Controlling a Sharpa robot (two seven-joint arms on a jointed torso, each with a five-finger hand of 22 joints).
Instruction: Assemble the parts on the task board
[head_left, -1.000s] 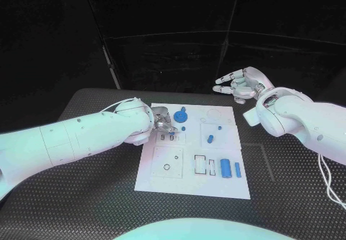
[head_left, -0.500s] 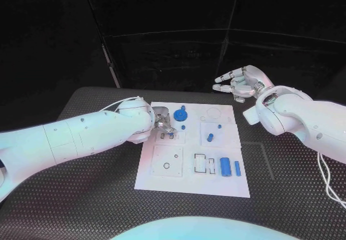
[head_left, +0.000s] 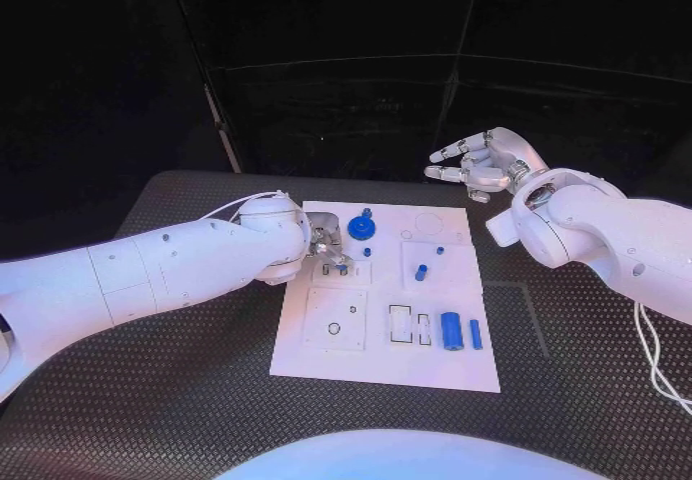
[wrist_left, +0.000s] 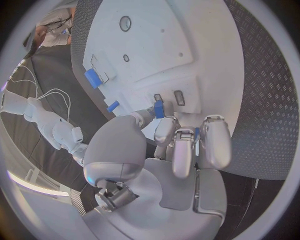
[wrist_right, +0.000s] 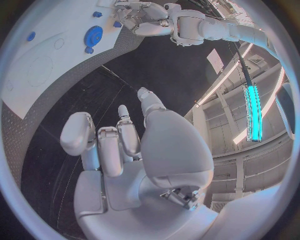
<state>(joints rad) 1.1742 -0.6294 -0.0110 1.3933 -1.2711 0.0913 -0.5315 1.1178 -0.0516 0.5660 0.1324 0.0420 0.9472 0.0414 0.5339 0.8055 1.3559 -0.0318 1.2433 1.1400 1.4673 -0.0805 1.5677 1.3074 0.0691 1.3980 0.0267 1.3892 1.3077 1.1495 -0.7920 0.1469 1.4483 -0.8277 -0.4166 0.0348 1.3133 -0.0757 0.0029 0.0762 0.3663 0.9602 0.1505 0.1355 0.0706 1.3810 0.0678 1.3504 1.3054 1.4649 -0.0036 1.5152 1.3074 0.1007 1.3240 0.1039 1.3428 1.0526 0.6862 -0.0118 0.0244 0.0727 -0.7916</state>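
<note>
Now, left hand (head_left: 326, 245) pinching small blue part (wrist_left: 159, 108) over task board (head_left: 433, 365), right hand (head_left: 483, 165) raised, fingers apart, holding nothing.

I see the white task board (head_left: 346, 352) lying flat in the middle of the head view, a long rectangle running from centre toward the bottom. Near its upper end a round blue gear-like part (head_left: 361, 230) sits just beside two small blue pegs (head_left: 421, 271), while a blue cylinder (head_left: 451, 331) and a thinner blue bar (head_left: 475, 335) lie side by side at the lower right. In the left wrist view I can make out a small blue piece (wrist_left: 159, 108) pinched at the fingertips, right over two small slots in the board.
</note>
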